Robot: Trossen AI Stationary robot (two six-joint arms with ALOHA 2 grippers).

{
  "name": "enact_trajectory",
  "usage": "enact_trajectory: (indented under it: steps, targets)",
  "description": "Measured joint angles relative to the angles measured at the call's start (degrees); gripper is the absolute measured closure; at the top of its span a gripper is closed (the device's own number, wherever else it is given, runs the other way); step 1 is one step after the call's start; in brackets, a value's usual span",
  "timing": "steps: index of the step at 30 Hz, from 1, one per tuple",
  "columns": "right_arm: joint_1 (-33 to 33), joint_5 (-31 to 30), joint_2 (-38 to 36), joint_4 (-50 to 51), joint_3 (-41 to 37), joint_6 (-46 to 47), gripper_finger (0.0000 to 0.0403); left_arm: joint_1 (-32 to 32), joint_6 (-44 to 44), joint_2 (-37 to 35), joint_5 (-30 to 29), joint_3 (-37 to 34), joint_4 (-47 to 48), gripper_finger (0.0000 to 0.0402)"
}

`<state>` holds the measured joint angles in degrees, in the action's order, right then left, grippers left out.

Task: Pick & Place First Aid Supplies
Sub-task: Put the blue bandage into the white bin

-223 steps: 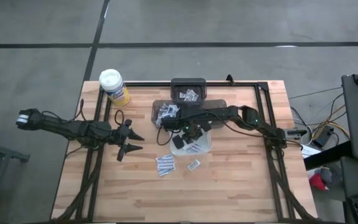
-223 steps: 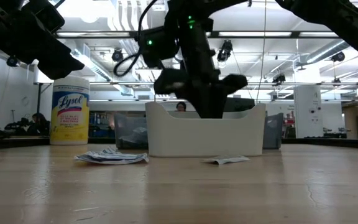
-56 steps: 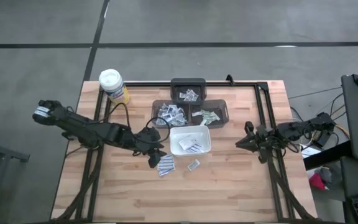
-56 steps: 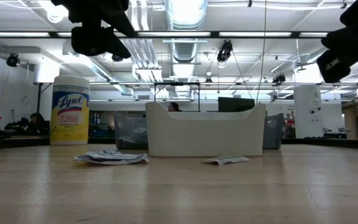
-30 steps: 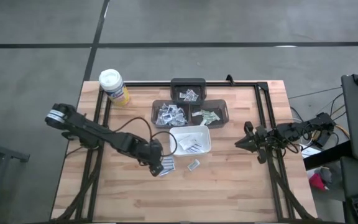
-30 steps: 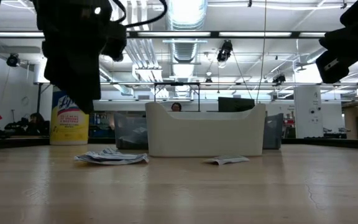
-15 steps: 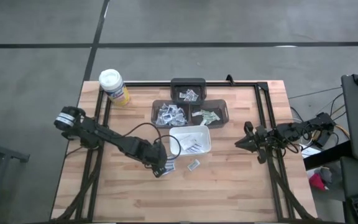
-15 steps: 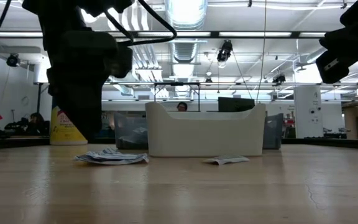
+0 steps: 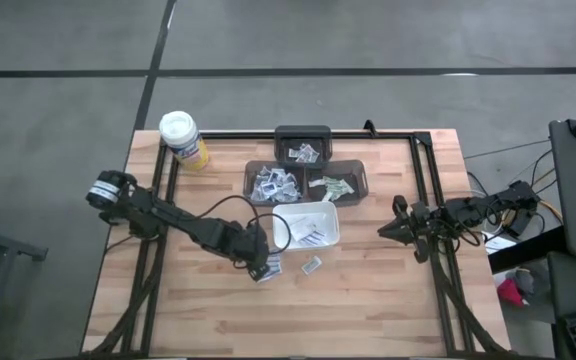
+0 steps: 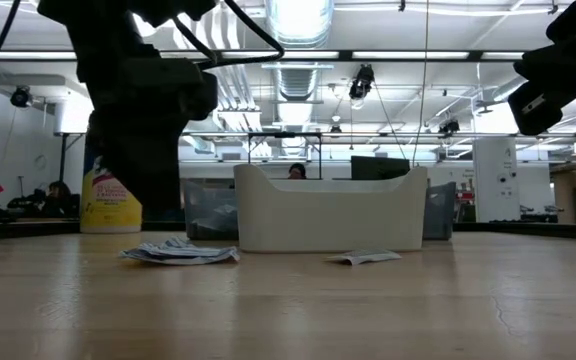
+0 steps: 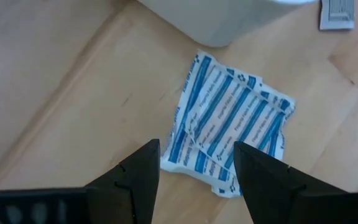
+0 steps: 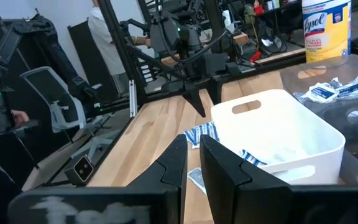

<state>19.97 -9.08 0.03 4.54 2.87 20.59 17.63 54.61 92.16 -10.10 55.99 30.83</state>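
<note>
About half open, the jaws of the left gripper (image 11: 194, 171) are held directly over a small stack of blue-striped packets (image 11: 229, 134) lying on the table (image 9: 368, 300) just beside the white tray (image 9: 308, 228) — nothing is pinched. In the high view the stack (image 9: 270, 267) is largely covered by the gripper (image 9: 259, 265). A lone packet (image 9: 312, 265) lies apart, near the tray's front. The right gripper (image 12: 191, 165) is parked at the table's right edge, its jaws nearly pressed together and empty. More packets are seen in the three dark bins (image 9: 268, 182), though their print is too small to read. Compared with a second ago, the left gripper is seen closer to the stack — the right arm is unchanged.
</note>
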Motion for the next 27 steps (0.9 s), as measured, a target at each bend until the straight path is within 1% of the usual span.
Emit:
enact_trajectory:
  steps: [7, 11, 19, 25, 27]
  targets:
    - [0.00, 0.00, 0.00, 0.00, 0.00, -0.01, 0.0360, -0.01, -0.40, 0.14, -0.52, -0.04, -1.79, 0.0204]
    - [0.00, 0.00, 0.00, 0.00, 0.00, -0.01, 0.0360, -0.07, -2.30, 1.32, -0.53, -0.04, -3.93, 0.0204]
    - [0.00, 0.02, 0.00, -0.02, 0.00, 0.25, 0.0360, -0.46, -3.58, 3.63, -0.68, 0.00, -3.12, 0.0204]
    - [0.00, 0.02, 0.00, -0.02, 0.00, 1.06, 0.0360, -0.73, -3.70, 3.80, -4.57, 0.24, -1.64, 0.0204]
    - [0.00, 0.02, 0.00, -0.02, 0.00, 1.08, 0.0360, -0.88, -3.89, 3.80, -5.08, 0.31, -1.78, 0.0204]
